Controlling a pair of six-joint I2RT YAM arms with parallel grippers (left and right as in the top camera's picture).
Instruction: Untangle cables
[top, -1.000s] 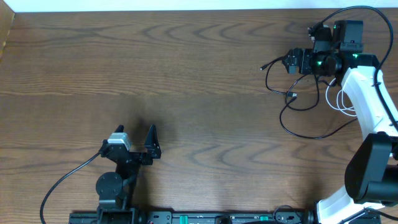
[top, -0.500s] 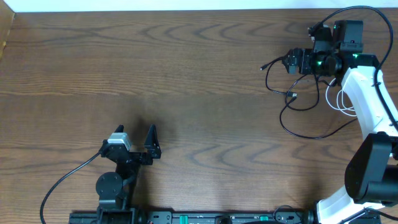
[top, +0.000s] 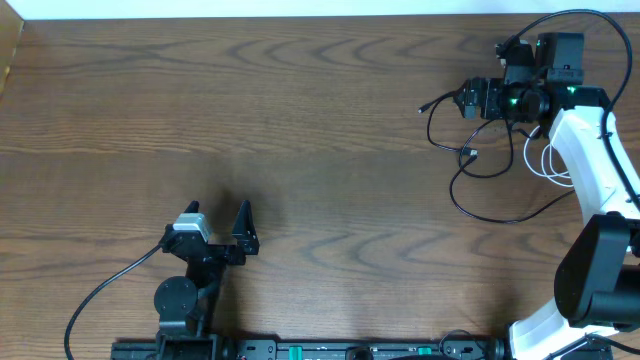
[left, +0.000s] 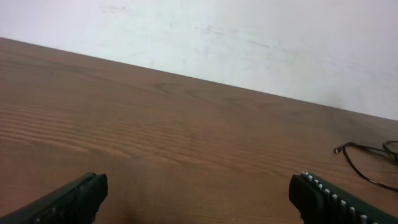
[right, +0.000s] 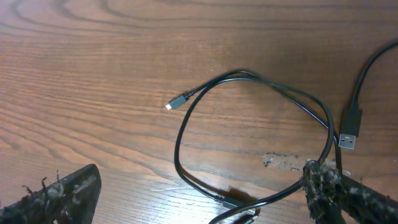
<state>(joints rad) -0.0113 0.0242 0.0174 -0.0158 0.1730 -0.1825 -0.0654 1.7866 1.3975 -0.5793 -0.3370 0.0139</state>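
The long black cable (top: 470, 185) lies in loose loops at the right back of the table, one small plug end (top: 422, 108) pointing left. The white cable (top: 537, 160) curls beside the right arm and is partly hidden by it. My right gripper (top: 463, 100) is open, well above the black loops. In the right wrist view its fingers (right: 199, 205) straddle a strand of the black cable (right: 249, 78), with the small plug (right: 176, 102) ahead and a USB plug (right: 348, 134) at right. My left gripper (top: 222, 225) is open and empty, far from the cables at the front left.
The wooden table (top: 300, 120) reaches a pale wall at the back. The left wrist view shows its open fingers (left: 199, 202) over bare wood, with a bit of black cable (left: 367, 158) far off at right. A thick robot cable (top: 100, 295) trails from the left arm.
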